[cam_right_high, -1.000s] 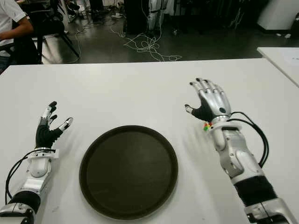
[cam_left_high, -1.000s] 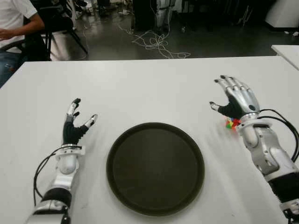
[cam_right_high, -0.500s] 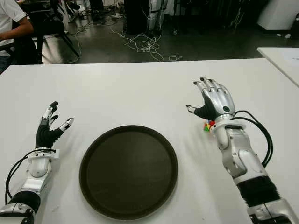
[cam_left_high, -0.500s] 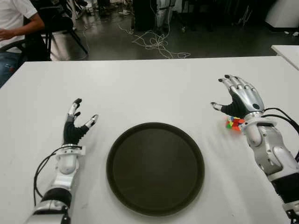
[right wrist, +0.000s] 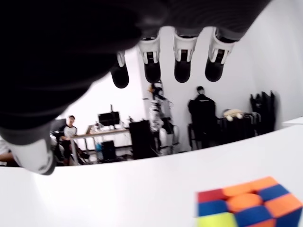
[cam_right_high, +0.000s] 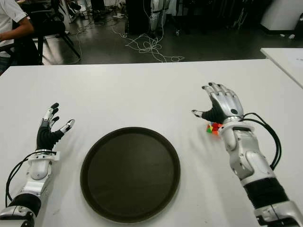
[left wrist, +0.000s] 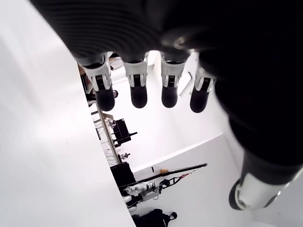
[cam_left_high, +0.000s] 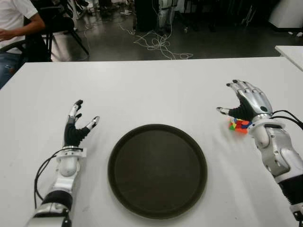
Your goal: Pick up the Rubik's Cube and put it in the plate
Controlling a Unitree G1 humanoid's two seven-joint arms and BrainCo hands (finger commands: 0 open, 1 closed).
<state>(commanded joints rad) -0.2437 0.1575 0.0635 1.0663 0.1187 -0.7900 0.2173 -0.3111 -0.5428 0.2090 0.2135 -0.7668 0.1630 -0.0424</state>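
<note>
right robot hand [cam_left_high: 246, 101] sits over the right side of the white surface [cam_left_high: 151, 90], fingers spread wide, holding nothing. the cube [cam_left_high: 239, 125] lies on the surface just under the wrist end of that palm, partly hidden by it in the eye views; right wrist view shows the cube [right wrist: 246, 208] below the open fingers [right wrist: 182, 64], orange, blue, red and yellow faces up, not gripped. dark round plate [cam_left_high: 157, 170] lies near the front edge, centre, nothing in it, apart from the cube and to its left. left robot hand [cam_left_high: 76, 125] shows left of the plate, fingers extended and loose, holding nothing. person seated [cam_left_high: 14, 23] at far left beyond the surface. cables [cam_left_high: 158, 42] on the floor behind.
</note>
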